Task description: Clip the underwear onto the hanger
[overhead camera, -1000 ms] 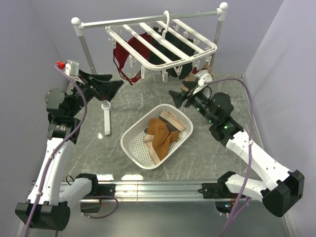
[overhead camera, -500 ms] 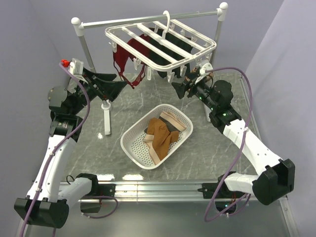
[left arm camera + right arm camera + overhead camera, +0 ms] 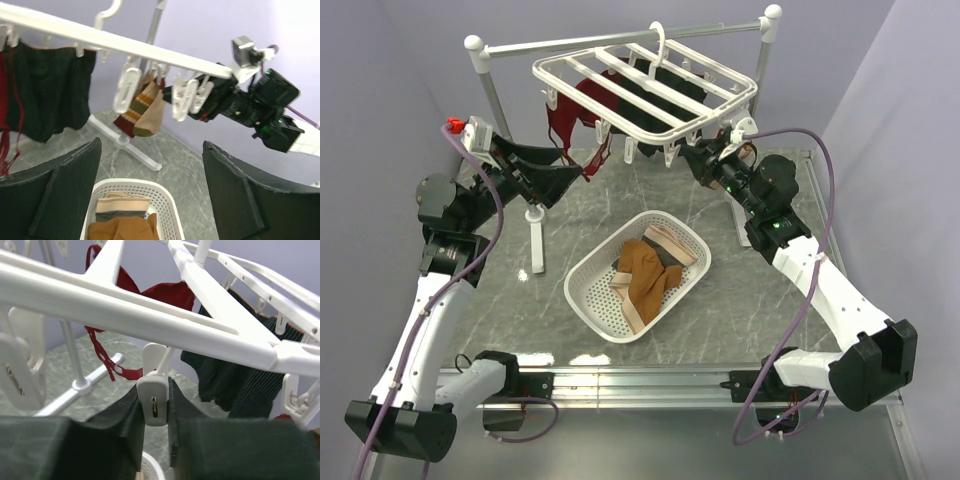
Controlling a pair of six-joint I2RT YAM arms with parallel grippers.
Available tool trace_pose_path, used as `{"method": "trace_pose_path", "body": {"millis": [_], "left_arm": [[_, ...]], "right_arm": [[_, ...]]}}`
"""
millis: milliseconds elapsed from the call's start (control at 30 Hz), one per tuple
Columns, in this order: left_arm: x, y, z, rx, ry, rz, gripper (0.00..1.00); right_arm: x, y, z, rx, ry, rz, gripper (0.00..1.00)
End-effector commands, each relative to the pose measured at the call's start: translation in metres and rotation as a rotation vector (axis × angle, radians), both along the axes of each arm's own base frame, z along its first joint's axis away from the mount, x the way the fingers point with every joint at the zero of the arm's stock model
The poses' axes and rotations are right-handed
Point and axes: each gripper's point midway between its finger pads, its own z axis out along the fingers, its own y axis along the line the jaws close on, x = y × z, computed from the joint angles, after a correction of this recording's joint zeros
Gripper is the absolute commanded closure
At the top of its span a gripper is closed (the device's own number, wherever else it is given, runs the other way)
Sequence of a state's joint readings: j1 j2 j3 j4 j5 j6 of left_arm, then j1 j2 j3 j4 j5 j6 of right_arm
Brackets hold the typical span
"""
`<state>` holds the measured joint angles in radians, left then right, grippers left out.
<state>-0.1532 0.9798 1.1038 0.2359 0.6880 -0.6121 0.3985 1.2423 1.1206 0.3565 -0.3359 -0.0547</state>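
Note:
The rust-brown underwear [image 3: 645,280] lies crumpled in the white basket [image 3: 582,275] on the table, and its top edge shows in the left wrist view [image 3: 120,231]. The white hanger [image 3: 645,85] hangs tilted from the rail. My right gripper [image 3: 694,153] is raised under the hanger's near edge. In its wrist view the right gripper [image 3: 156,412] is shut on a small white clip [image 3: 154,397] dangling from a hanger bar [image 3: 150,315]. My left gripper [image 3: 566,176] stands open in the air left of the hanger, with nothing between its fingers [image 3: 55,190], above the basket rim [image 3: 172,202].
A grey rail [image 3: 620,38] with white ball ends carries the hanger. A dark garment [image 3: 47,95], a red bra [image 3: 570,120] and a striped sock [image 3: 142,107] hang from clips. A pale beige piece [image 3: 670,243] lies in the basket. The rail's white foot [image 3: 536,245] stands left of the basket.
My right gripper rose slightly to the hanger's near edge and closed on a dangling clip. The left gripper moved up and right toward the hanger, still open.

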Motion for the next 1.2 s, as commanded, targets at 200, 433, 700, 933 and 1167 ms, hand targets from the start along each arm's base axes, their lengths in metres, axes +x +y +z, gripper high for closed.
{"method": "trace_pose_path", "body": {"millis": [200, 433, 700, 933, 1167], "left_arm": [[-0.047, -0.043, 0.042, 0.034, -0.189, -0.204, 0.23], [-0.055, -0.088, 0.043, -0.037, -0.1, -0.231, 0.41], [-0.028, -0.124, 0.034, -0.057, 0.039, -0.115, 0.5], [0.001, -0.133, 0.034, -0.065, 0.123, -0.004, 0.42], [0.018, -0.132, 0.029, -0.078, 0.173, 0.074, 0.58]], "right_arm": [[-0.033, 0.012, 0.036, 0.028, -0.046, 0.031, 1.0], [-0.054, 0.041, 0.031, 0.041, 0.004, 0.075, 1.0], [-0.061, 0.059, 0.03, 0.046, 0.039, 0.101, 1.0], [-0.066, 0.066, 0.026, 0.031, 0.051, 0.126, 1.0], [-0.07, 0.071, 0.028, 0.032, 0.041, 0.147, 1.0]]}}
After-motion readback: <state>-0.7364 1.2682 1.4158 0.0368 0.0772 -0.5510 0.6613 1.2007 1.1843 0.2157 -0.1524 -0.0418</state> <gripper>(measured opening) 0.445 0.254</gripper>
